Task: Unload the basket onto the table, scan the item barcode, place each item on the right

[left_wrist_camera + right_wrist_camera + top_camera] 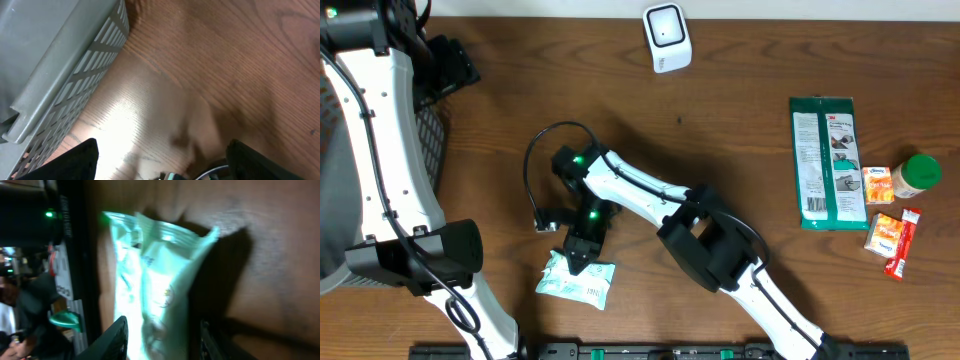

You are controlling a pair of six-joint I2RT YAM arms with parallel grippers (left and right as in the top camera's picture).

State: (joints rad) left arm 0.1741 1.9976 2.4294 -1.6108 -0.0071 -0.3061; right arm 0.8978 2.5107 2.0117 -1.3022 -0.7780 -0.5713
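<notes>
From above, the right gripper [580,258] sits at one edge of a pale green packet [578,284] lying on the table [720,140], well apart from the white scanner [667,38]; the arm hides its jaws. The left wrist camera shows the left gripper [162,157] spread wide and empty beside a grey basket [60,65], its fingers cut off by the frame. The blurred right wrist view puts the packet [155,280] between the two fingers [116,340], but whether they pinch it cannot be told.

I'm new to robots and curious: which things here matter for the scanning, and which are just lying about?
In the job: pale green packet, white scanner, right gripper.
Lying about: green flat pack, green-capped jar, small snack packets, grey basket.
</notes>
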